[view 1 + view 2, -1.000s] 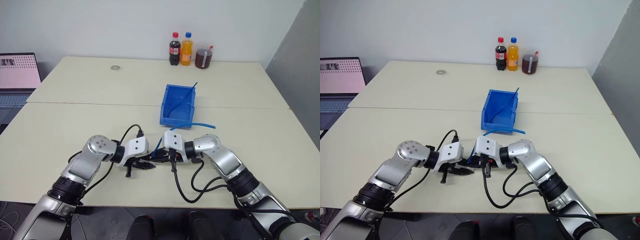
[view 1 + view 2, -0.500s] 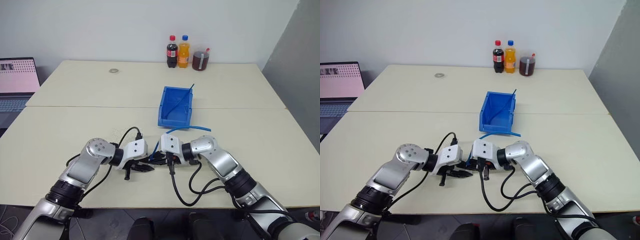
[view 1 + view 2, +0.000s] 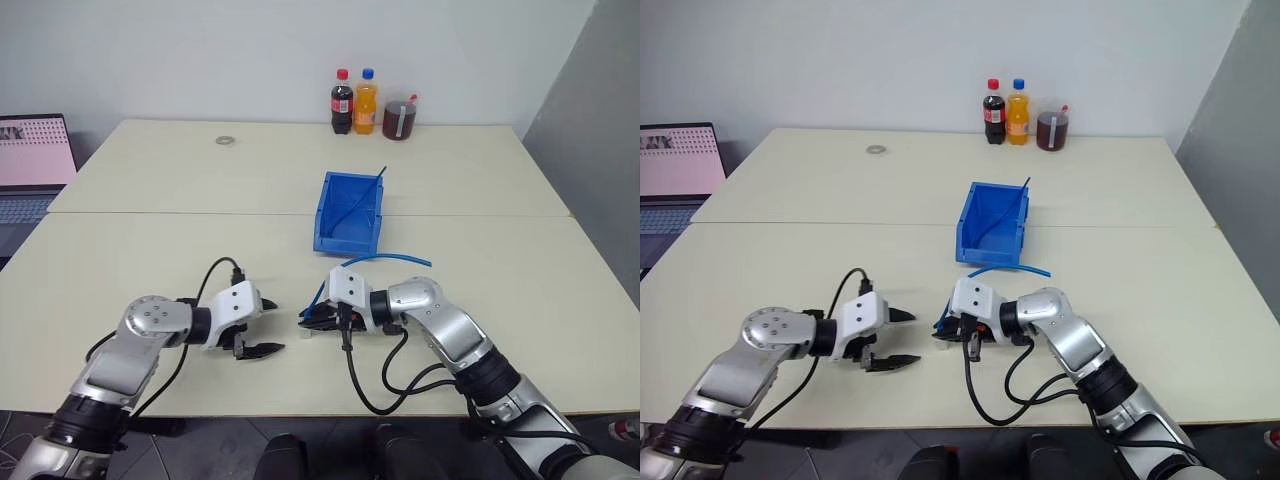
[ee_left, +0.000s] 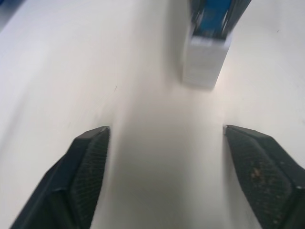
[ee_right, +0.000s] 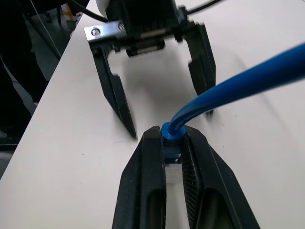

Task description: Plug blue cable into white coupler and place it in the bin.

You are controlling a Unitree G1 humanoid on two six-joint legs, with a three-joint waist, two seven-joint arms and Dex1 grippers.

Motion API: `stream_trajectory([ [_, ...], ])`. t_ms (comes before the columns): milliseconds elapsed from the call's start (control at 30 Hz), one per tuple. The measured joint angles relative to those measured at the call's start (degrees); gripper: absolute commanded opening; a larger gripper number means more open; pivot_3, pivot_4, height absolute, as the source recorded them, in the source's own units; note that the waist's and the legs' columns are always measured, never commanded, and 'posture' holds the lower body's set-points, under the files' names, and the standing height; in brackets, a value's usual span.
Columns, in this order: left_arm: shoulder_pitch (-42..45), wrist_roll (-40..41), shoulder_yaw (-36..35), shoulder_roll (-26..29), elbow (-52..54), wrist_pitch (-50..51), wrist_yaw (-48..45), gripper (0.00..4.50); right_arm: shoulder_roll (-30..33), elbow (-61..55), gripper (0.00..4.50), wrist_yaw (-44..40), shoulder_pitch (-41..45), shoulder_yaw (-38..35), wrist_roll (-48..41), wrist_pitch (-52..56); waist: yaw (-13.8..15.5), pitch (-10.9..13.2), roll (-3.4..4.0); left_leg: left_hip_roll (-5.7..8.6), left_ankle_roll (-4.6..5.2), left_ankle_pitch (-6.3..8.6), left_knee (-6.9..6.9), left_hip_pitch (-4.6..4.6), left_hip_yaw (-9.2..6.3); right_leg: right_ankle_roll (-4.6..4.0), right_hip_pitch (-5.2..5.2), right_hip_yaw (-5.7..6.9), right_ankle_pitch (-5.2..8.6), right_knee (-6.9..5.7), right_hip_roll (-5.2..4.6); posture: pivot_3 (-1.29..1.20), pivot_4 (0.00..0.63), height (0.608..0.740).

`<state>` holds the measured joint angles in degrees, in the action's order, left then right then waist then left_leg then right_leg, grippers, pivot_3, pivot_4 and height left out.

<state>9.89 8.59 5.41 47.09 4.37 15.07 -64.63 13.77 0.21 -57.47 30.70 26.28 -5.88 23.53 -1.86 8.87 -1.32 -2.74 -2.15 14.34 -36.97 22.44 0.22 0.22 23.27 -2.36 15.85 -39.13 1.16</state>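
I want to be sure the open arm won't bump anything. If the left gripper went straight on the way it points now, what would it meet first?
Probably the white coupler, which sits straight ahead between the open fingers of the left gripper, with the blue cable plugged into it and the right gripper clamped on the plug. Only bare table lies before it; depth is uncertain.

Cream counter (image 3: pixel 150 250) bearing the bin (image 3: pixel 348 212) at centre; beyond the bin, two bottles (image 3: pixel 354 101) and a dark jar (image 3: pixel 401 119); far left of the bin, a small ring (image 3: pixel 224 140).
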Motion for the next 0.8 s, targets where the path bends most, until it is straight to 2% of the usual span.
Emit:
stream_trajectory([
  [167, -0.31, 9.21, -7.72, 0.37, 7.88, 9.84, 0.71, 4.50, 0.21, -6.69, 0.16, 4.02, 0.98, -10.22, -7.60, 9.37, 0.18, 0.31, -0.07, 0.01, -0.01, 0.00, -0.06, 0.33, -0.05, 0.03, 0.17, 0.09, -0.01, 0.02, -0.07, 0.00, 0.150, 0.740],
  [333, 5.07, 10.44, -9.09, -0.53, 9.72, 13.30, 5.53, 4.50, 0.20, -6.03, 0.16, 10.84, 11.13, -23.95, -15.15, 18.59, 0.15, 0.38, -0.07, 0.14, -0.01, -0.01, -0.07, 0.32, -0.03, 0.14, 0.16, 0.03, -0.08, 0.06, -0.15, 0.00, 0.150, 0.740],
  [467, 10.62, 8.80, -7.59, -2.15, 9.25, 12.19, 7.96, 4.50, 1.24, 8.28, 0.16, 13.88, 21.92, -27.07, -14.97, 18.43, 0.04, 0.39, -0.07, 0.21, -0.01, -0.01, -0.02, 0.30, 0.17, -0.13, 0.18, 0.00, -0.22, 0.09, -0.11, 0.00, 0.150, 0.740],
  [533, 12.29, 8.02, -5.96, -3.09, 8.59, 11.49, 8.46, 4.50, 1.37, 19.79, 0.16, 14.46, 26.97, -26.60, -12.55, 15.52, -0.03, 0.39, -0.07, 0.21, -0.01, -0.01, 0.02, 0.34, 0.30, -0.16, 0.25, -0.04, -0.23, 0.11, -0.05, 0.00, 0.150, 0.740],
  [700, 14.29, 6.33, -3.06, -4.24, 6.31, 9.43, 8.90, 4.50, 1.15, 46.81, 1.57, 14.07, 37.40, -23.56, -6.16, 7.84, -0.31, 0.46, -0.04, 0.14, -0.01, 0.00, 0.05, 0.58, 0.45, -0.22, 0.56, -0.16, -0.24, 0.07, -0.04, 0.00, 0.150, 0.740],
  [800, 15.28, 5.87, -1.93, -4.59, 5.96, 8.46, 8.84, 4.50, 1.49, 57.53, 2.35, 12.23, 42.44, -21.59, -2.35, 4.12, -0.27, 0.46, -0.04, 0.13, 0.00, 0.00, 0.05, 0.78, 0.49, -0.22, 0.77, -0.18, -0.24, 0.07, -0.15, 0.00, 0.150, 0.740],
])
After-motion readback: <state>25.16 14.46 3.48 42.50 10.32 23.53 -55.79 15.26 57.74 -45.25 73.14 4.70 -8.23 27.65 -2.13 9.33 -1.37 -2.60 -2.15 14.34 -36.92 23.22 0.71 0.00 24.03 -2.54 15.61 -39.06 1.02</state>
